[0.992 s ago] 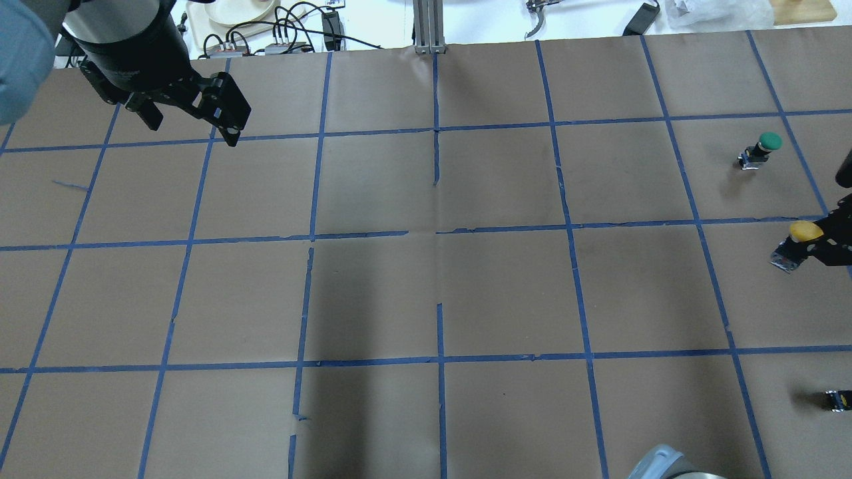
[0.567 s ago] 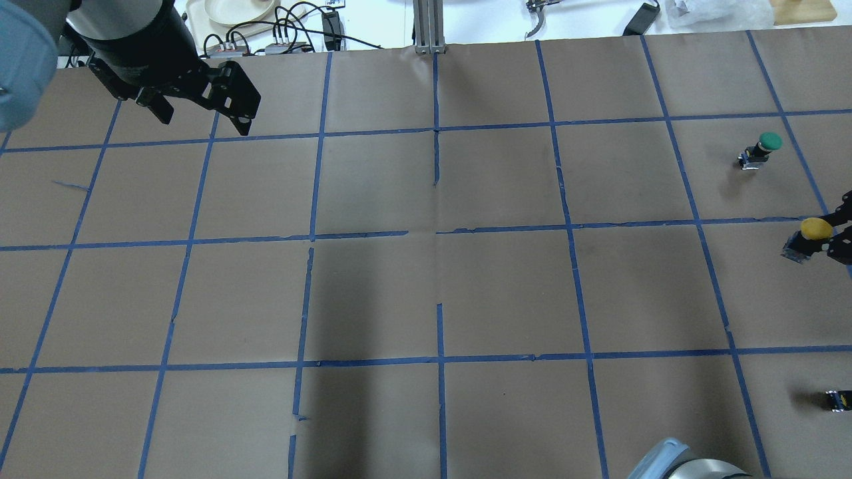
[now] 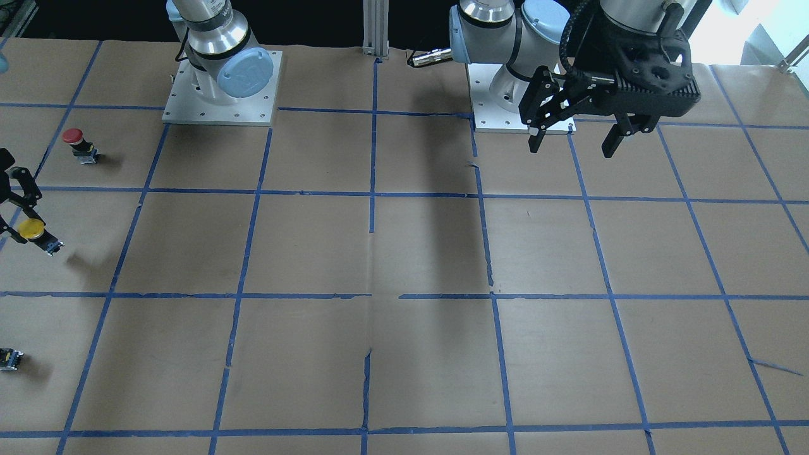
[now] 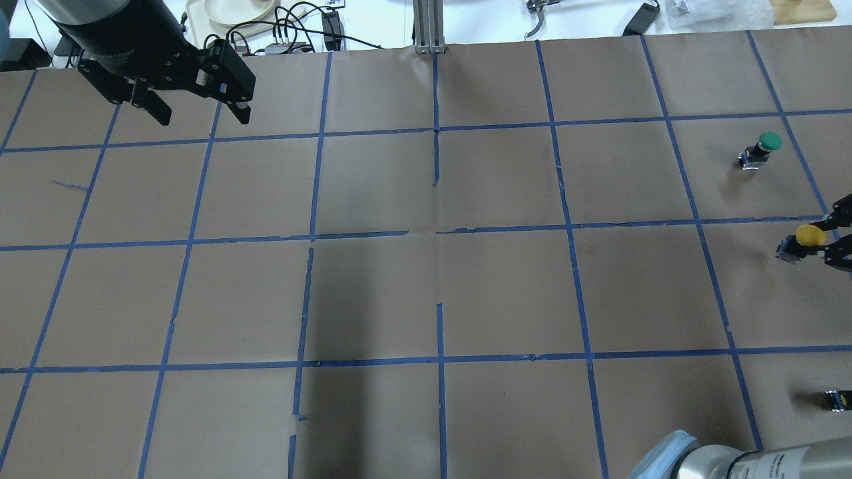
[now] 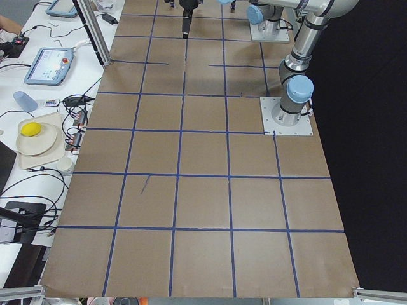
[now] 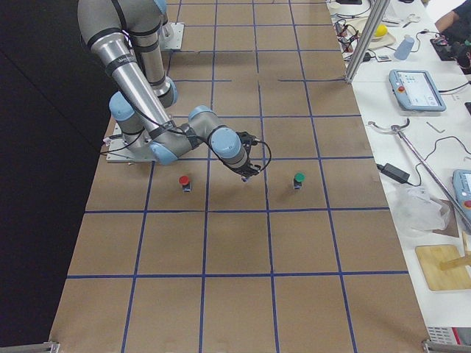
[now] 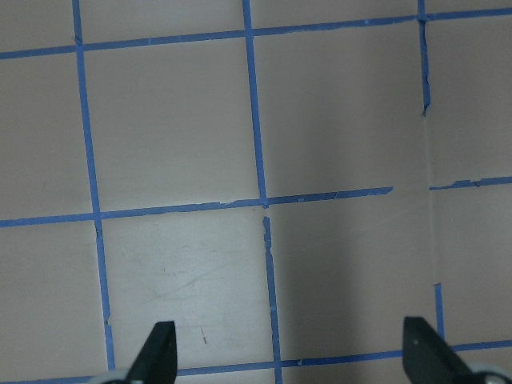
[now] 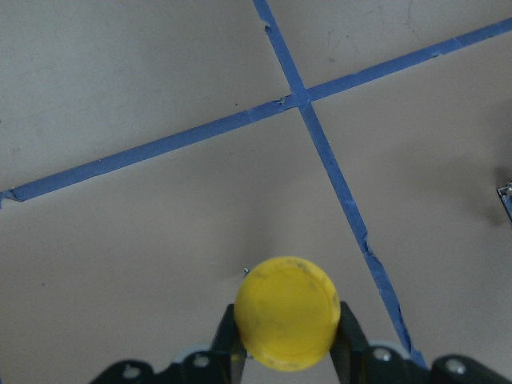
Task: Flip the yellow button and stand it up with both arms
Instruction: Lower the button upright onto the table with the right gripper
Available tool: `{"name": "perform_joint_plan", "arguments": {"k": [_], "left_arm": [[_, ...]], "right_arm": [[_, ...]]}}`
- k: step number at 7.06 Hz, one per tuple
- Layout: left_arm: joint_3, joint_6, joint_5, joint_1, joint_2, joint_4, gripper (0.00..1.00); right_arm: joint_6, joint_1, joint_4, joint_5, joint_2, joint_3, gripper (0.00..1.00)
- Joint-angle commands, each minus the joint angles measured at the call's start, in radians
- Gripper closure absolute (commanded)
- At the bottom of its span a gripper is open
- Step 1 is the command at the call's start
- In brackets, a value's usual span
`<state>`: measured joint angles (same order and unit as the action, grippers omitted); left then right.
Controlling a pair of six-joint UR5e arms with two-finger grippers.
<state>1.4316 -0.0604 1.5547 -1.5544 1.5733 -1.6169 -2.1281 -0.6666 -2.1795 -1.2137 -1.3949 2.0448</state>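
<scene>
While the right end effector (image 4: 832, 243) has its two fingers (image 8: 350, 338) closed on the sides of the yellow button (image 4: 809, 234), the left end effector (image 4: 200, 114) hangs far across the desk (image 4: 426, 299) from it with nothing in its grasp. The wrist view shows the button's round yellow cap facing back toward the right wrist, pinched between the fingertips. Its grey-and-black body points away from the end effector, out past the fingertips and tilted down toward the paper. The button appears to be held well above the desk, since its shadow falls apart from it. In the right-side view this end effector sits between a red-capped button (image 6: 184, 180) and a green-capped button (image 6: 298, 179), clear of both. The left end effector's fingers (image 7: 156, 356) are spread wide, and only the blue-taped brown paper shows beneath them.
</scene>
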Motion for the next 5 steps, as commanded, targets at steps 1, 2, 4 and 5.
{"name": "perform_joint_plan", "arguments": {"k": [1,2,4,5], "left_arm": [[-0.008,0.011,-0.002,0.005,-0.002,-0.056,0.00],[-0.014,0.011,-0.002,0.005,-0.001,-0.070,0.00],[-0.023,0.013,-0.004,0.007,0.004,-0.072,0.00],[-0.022,0.013,-0.004,0.005,0.004,-0.072,0.00]], "right_arm": [[-0.064,0.010,0.003,0.005,0.013,0.002,0.76],[-0.067,0.010,0.006,0.005,0.014,0.003,0.75],[-0.067,0.012,0.009,0.003,0.014,0.006,0.70],[-0.067,0.012,0.009,0.003,0.016,0.009,0.64]]}}
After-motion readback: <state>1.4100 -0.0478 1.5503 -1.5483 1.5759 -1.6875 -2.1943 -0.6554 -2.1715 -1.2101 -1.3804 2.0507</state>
